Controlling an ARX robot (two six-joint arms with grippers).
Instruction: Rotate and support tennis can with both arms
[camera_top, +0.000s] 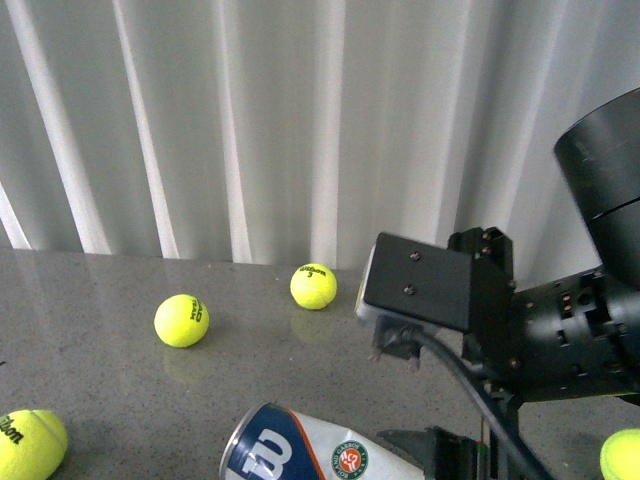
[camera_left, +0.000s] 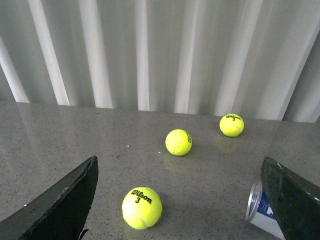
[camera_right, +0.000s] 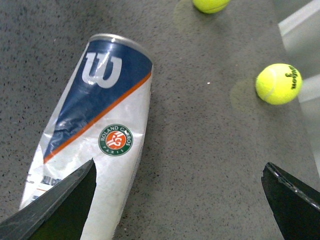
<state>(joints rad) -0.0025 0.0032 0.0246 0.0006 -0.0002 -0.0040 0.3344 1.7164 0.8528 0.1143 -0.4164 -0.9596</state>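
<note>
The tennis can (camera_top: 300, 452) lies on its side on the grey table, silver rim toward the left, with the blue-white W label, orange stripe and round Roland-Garros logo showing. In the right wrist view the can (camera_right: 95, 130) lies lengthwise, one finger of my open right gripper (camera_right: 180, 200) hanging over its lower end. The right arm (camera_top: 520, 320) fills the right of the front view, above the can. My left gripper (camera_left: 182, 197) is open and empty; the can's rim (camera_left: 257, 205) shows beside one finger (camera_left: 292, 197).
Yellow tennis balls lie on the table: two at mid-distance (camera_top: 181, 320) (camera_top: 313, 286), one at the near left (camera_top: 30, 444), one at the right edge (camera_top: 622, 455). One ball (camera_left: 142, 207) sits on the table beyond the left fingers. A white pleated curtain (camera_top: 250, 120) backs the table.
</note>
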